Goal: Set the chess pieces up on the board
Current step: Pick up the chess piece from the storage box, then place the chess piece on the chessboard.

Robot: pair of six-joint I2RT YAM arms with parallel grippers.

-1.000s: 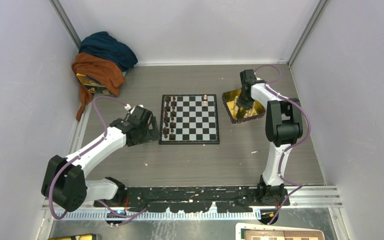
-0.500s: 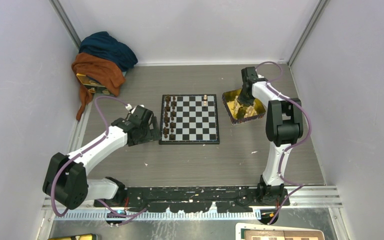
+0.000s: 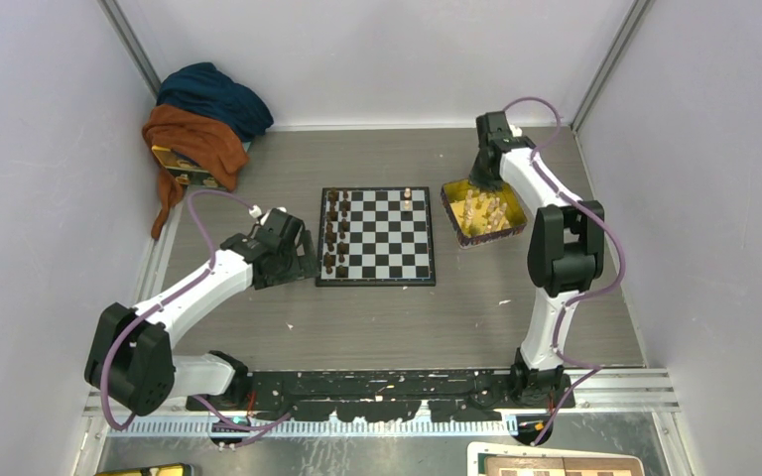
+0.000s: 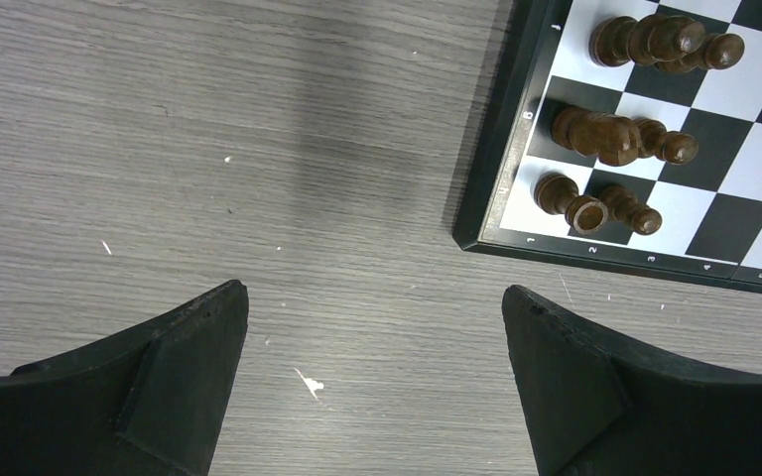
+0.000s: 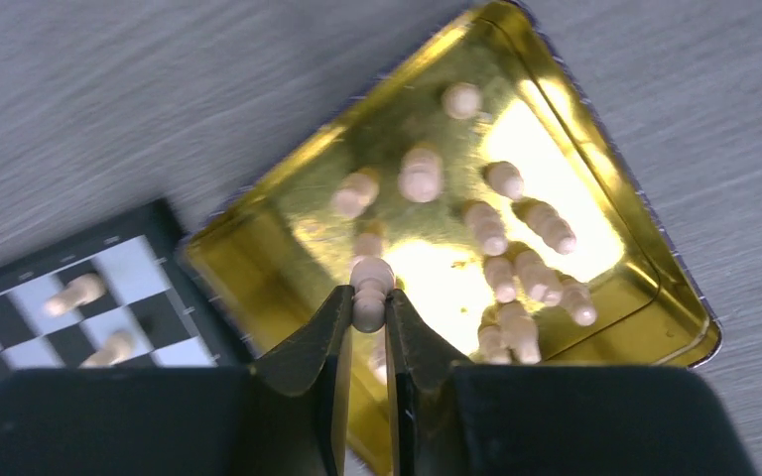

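The board lies mid-table with dark brown pieces along its left files and two light-tan chess pieces at its far right corner; they also show in the right wrist view. My right gripper is shut on a light-tan chess piece and holds it above the yellow tray, where several more tan pieces lie. In the top view the right gripper hangs over the tray's far edge. My left gripper is open and empty over bare table, left of the board's near corner.
The shiny yellow tray sits right of the board. A heap of blue and orange cloth covers a box at the back left. White specks dot the table. Grey walls close in on both sides.
My right gripper has risen out of the tray and drawn back toward the far wall with a tan piece between its fingers. The left arm has barely moved.
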